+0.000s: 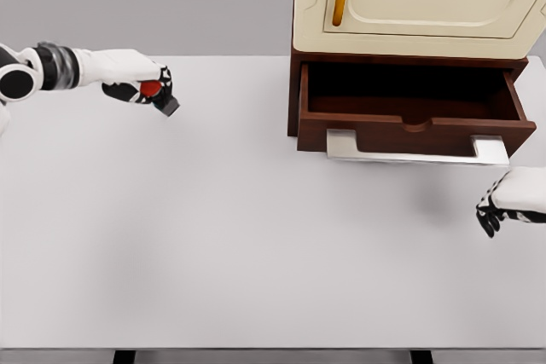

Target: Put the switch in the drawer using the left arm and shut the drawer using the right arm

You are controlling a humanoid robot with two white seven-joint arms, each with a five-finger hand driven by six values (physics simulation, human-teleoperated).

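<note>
At the upper left of the frame, the switch (157, 96), red and black, is gripped by the left hand (136, 78) above the white table (213, 236). At upper right, the brown drawer (409, 121) is seen pulled open. At right edge, the right hand (512, 200) is held with fingers curled, empty.

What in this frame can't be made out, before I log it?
- Switch, head view: mostly covered by the left hand; only a red part and a dark corner show.
- Drawer interior: in deep shadow, contents unreadable.
- Right hand: cut off by the right edge; the arm is out of frame.
- Cabinet: top cropped by the upper edge.
</note>
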